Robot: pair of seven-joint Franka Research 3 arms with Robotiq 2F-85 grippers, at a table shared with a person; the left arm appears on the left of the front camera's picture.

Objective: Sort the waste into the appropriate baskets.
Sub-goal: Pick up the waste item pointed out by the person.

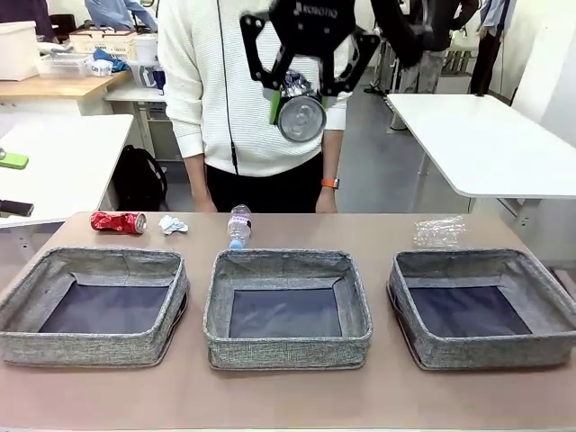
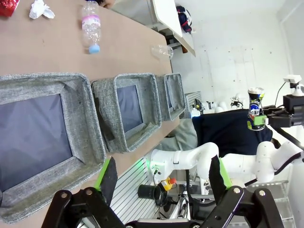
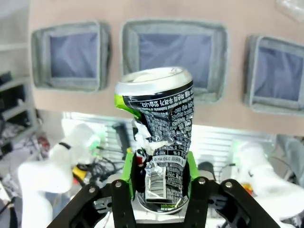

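Note:
My right gripper hangs high over the table's near edge, shut on a crumpled dark silver-black can; the right wrist view shows that can upright between the green pads. Three grey baskets lie along the near side: left, middle, right. Beyond them lie a red can, a white paper wad, a clear bottle and a clear plastic cup. My left gripper stands open and holds nothing, off the table's near edge beside the baskets.
A person in a white sweater stands at the far edge of the table, behind the held can. White tables stand to the left and right in the background. Bare tabletop runs in front of the baskets.

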